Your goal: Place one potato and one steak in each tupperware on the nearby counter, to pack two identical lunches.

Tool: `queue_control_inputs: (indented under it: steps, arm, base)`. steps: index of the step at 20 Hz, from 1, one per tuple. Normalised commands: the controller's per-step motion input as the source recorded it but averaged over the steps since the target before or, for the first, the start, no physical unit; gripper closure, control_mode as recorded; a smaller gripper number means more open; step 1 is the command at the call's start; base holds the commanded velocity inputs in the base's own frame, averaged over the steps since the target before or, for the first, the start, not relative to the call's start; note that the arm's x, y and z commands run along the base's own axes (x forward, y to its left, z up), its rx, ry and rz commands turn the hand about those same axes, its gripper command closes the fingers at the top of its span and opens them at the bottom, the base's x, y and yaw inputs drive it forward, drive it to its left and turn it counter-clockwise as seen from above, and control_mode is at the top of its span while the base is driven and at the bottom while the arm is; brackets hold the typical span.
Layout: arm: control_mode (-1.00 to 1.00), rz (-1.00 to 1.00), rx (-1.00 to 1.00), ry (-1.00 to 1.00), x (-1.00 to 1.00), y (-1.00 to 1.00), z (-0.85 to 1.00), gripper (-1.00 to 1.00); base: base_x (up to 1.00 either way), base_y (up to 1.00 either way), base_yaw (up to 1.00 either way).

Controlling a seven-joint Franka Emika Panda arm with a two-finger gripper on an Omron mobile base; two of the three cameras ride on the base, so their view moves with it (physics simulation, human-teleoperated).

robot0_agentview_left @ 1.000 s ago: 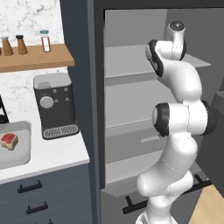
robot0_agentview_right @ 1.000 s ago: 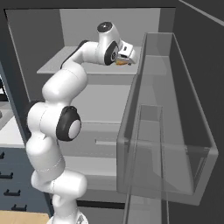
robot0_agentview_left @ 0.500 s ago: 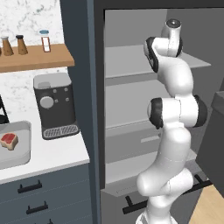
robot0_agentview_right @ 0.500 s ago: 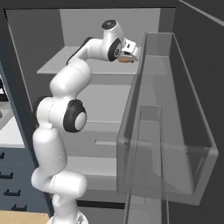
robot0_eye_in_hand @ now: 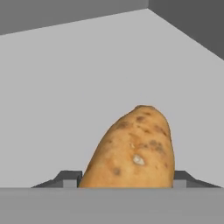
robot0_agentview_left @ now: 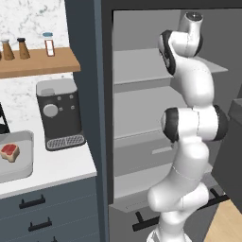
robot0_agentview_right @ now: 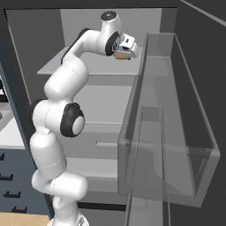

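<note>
A brown speckled potato [robot0_eye_in_hand: 131, 148] stands between the two dark fingertips [robot0_eye_in_hand: 68, 177] of my gripper [robot0_eye_in_hand: 127, 178], which is shut on it. In the right base view the gripper [robot0_agentview_right: 126, 49] holds the potato [robot0_agentview_right: 120, 56] just over the upper fridge shelf [robot0_agentview_right: 88, 68], beside the door bin. A red steak [robot0_agentview_left: 9, 151] lies in a pale tupperware [robot0_agentview_left: 22, 166] on the white counter [robot0_agentview_left: 61, 165] at the far left.
A black coffee machine [robot0_agentview_left: 59, 113] stands on the counter next to the fridge wall. Above it a wooden shelf [robot0_agentview_left: 38, 64] carries small shakers. Clear door bins [robot0_agentview_right: 176, 132] on the open fridge door crowd the gripper's right side.
The jaws have closed in onto the potato. The hand has risen slightly over the upper shelf, and the arm stands more upright.
</note>
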Motion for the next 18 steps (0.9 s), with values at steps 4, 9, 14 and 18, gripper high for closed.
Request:
queue_control_inputs:
  steps: [4, 9, 14, 18]
  arm:
    - [-1.00, 0.18, 0.00, -0.29, -1.00, 0.47, -0.24, 1.00]
    - [-1.00, 0.17, 0.00, -0.44, -1.00, 0.41, -0.31, 1.00]
    - [-1.00, 0.07, 0.00, -0.31, -1.00, 0.24, 0.46, 1.00]
    - [-1.00, 0.07, 0.00, -0.07, -1.00, 0.20, 0.56, 1.00]
  base:
    - [0.00, 0.00, 0.00]
    - [0.00, 0.00, 0.00]
    - [0.00, 0.00, 0.00]
    - [0.00, 0.00, 0.00]
